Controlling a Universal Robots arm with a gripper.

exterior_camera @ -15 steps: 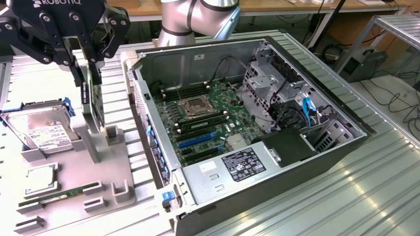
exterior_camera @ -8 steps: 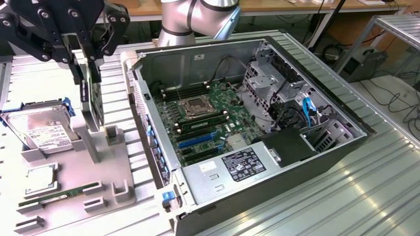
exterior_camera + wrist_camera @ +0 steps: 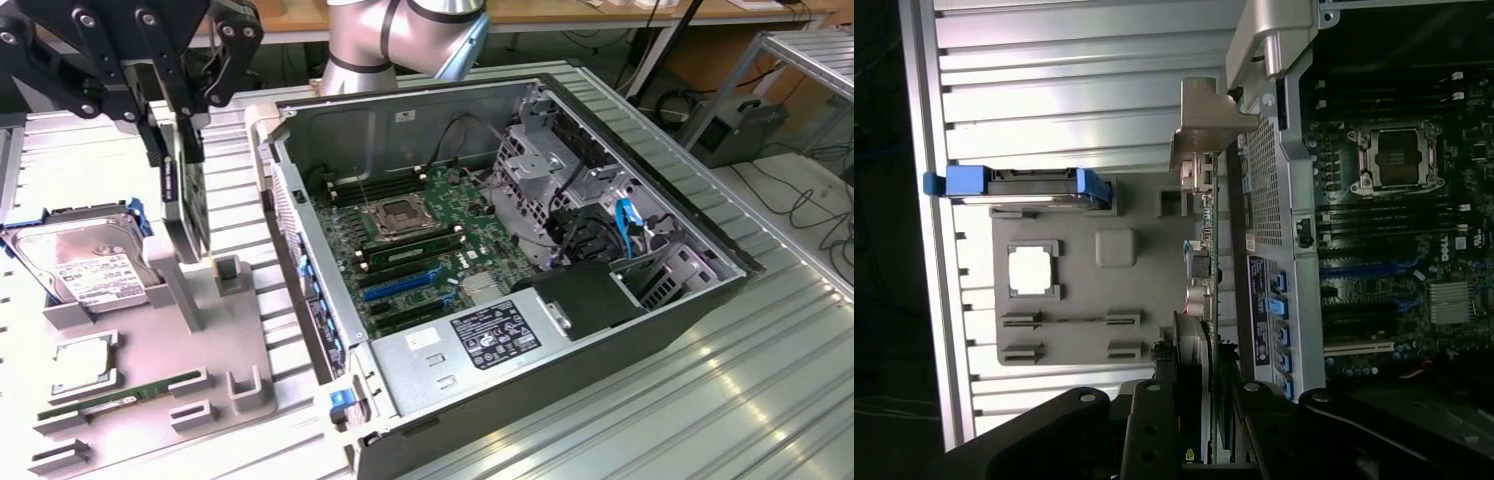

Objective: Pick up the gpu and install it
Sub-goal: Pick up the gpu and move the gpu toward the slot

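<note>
- Black, thin gpu [image 3: 187,200] is held upright by its top edge, pinched in the end effector [image 3: 178,120].
- It is judged light, stiff and easily broken; bare edges are best gripped.

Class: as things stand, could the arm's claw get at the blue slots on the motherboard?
Probably yes: the case lies open and nothing covers the blue slots, though the claw grips the gpu beside it.

I count one gripper [image 3: 178,118], mine, and one gpu [image 3: 183,200]; one grey tray [image 3: 234,345] with one hard drive [image 3: 87,265], one processor chip [image 3: 83,362] and one green memory stick [image 3: 123,396]; one open computer case [image 3: 387,125] with one motherboard [image 3: 447,188]
</note>
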